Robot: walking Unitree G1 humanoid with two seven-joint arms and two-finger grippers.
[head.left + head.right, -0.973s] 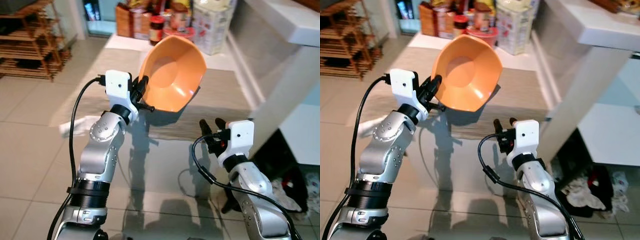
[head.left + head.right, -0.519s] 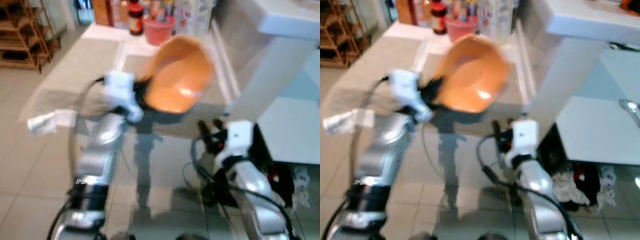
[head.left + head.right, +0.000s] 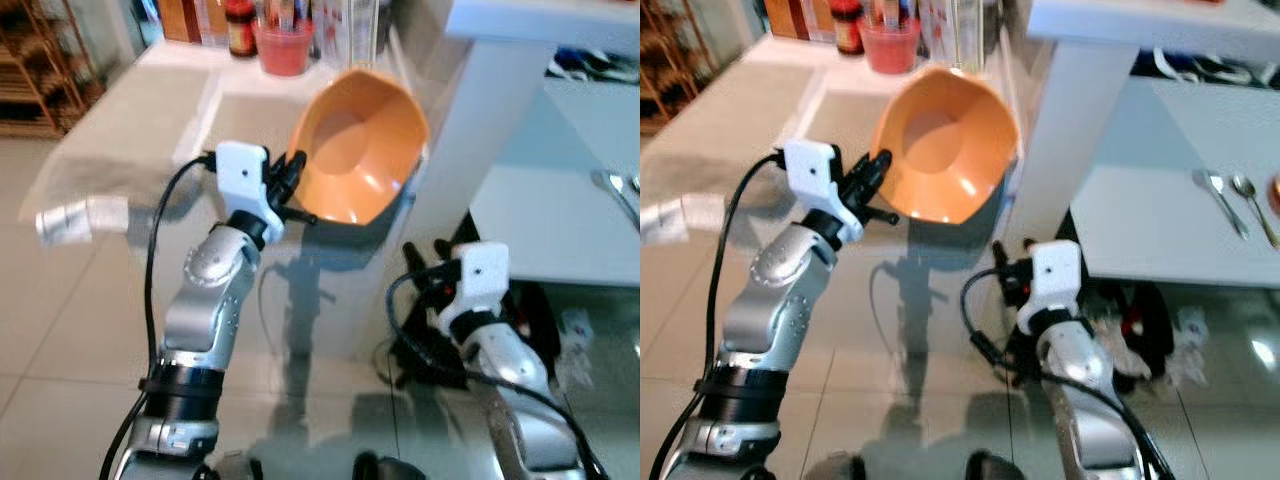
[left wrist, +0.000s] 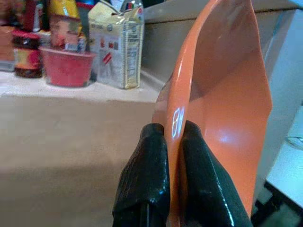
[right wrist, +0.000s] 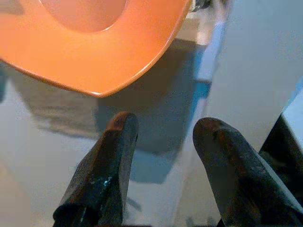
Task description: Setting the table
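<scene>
With the right gripper (image 3: 424,252) low, fingers spread and empty, the left gripper (image 3: 291,185) pinching the rim of the orange bowl (image 3: 360,155) and holding it tilted in mid-air should keep its clamp firm and level the smooth, angular-rimmed bowl before reaching the white table (image 3: 1160,215) beyond

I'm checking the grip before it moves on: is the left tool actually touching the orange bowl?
Touching. The left wrist view shows the left tool with its two black fingers pinching the orange bowl at its rim, one on each side.
</scene>
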